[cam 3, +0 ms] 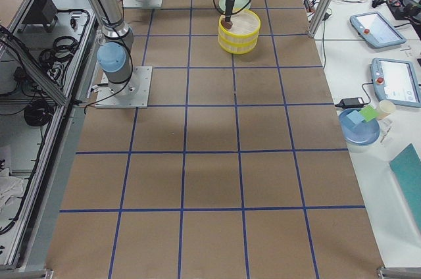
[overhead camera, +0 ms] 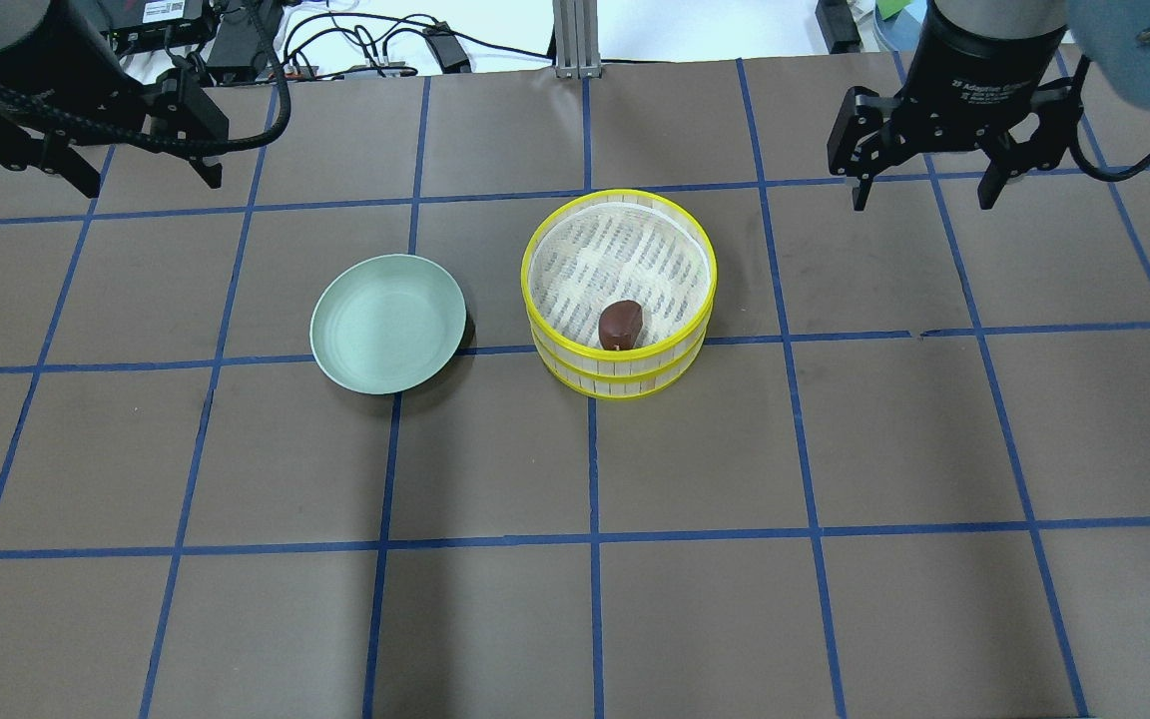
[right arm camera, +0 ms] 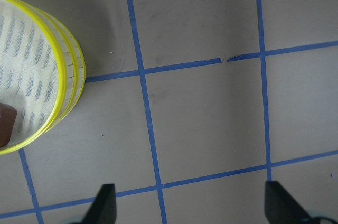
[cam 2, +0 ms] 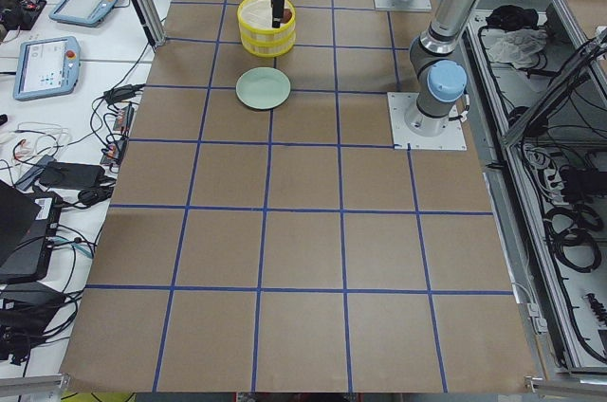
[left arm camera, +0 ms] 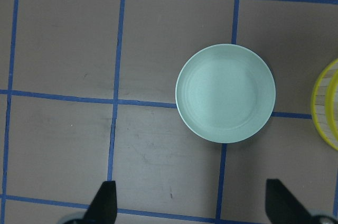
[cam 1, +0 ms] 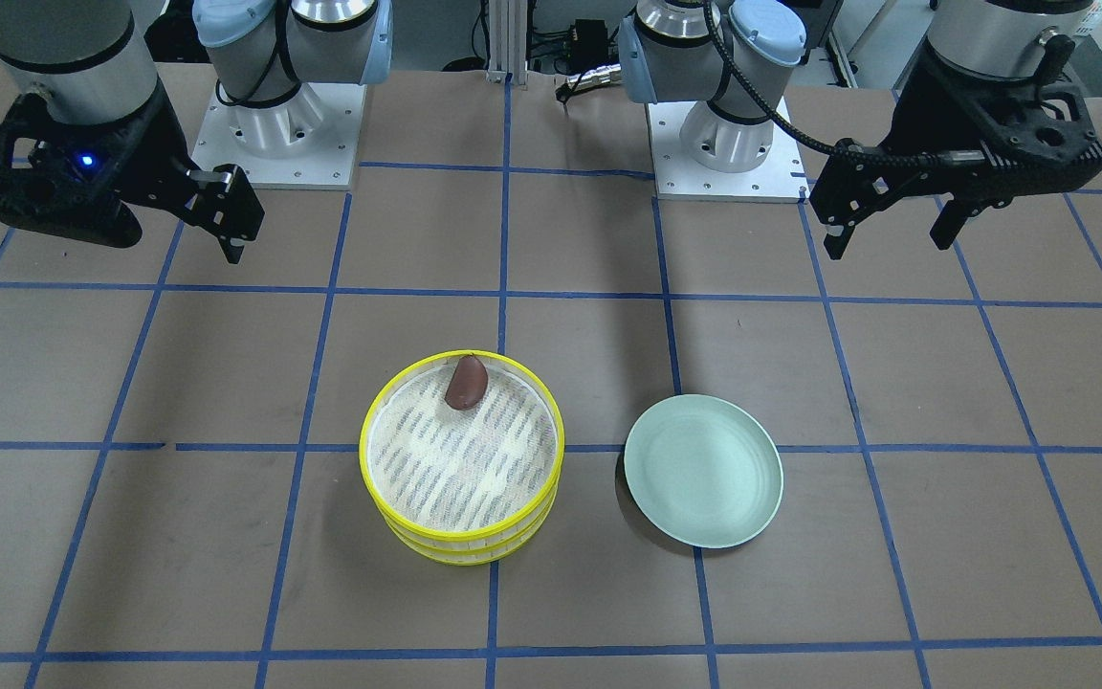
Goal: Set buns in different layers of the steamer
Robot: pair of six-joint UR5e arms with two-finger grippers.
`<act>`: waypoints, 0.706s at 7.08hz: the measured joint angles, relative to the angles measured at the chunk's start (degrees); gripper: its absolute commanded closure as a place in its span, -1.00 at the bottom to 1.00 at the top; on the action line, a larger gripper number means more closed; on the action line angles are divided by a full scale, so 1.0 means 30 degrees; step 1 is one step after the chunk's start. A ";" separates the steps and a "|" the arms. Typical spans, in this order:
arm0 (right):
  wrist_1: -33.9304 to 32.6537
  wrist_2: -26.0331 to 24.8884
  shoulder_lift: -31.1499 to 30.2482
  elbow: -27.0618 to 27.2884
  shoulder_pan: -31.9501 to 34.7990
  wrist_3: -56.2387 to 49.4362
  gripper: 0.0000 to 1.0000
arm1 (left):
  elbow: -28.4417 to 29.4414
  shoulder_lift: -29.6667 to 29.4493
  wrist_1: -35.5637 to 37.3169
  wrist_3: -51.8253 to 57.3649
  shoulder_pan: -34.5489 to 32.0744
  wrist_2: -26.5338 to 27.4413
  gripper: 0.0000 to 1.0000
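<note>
The steamer (overhead camera: 615, 255) is a stack of yellow-rimmed trays with a woven mesh floor, standing mid-table. A dark reddish-brown bun (overhead camera: 621, 324) lies on the top tray's mesh, close to the rim on the robot's side; the front-facing view shows the bun (cam 1: 466, 382) too. My left gripper (overhead camera: 151, 185) hangs open and empty, high over the table's far left, well away from the steamer. My right gripper (overhead camera: 921, 200) is open and empty at the far right. In the right wrist view the steamer (right arm camera: 74, 71) shows at the left edge.
An empty pale green plate (overhead camera: 387, 322) sits just left of the steamer, and the left wrist view looks straight down on the plate (left arm camera: 225, 93). The two arm bases (cam 1: 278, 134) (cam 1: 728, 144) stand at the table's robot side. Blue tape lines grid the brown tabletop.
</note>
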 measured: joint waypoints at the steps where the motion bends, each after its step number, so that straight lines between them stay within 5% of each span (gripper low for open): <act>1: -0.0966 0.0016 0.1057 -0.0037 0.0549 0.0393 -1.00 | -0.0098 -0.0022 -0.0012 0.0046 -0.0244 -0.0328 -1.00; 5: -0.4280 0.0044 0.4472 0.0348 0.4649 0.6314 -1.00 | -0.0457 -0.0265 0.0093 0.0081 -0.2000 -0.0659 -1.00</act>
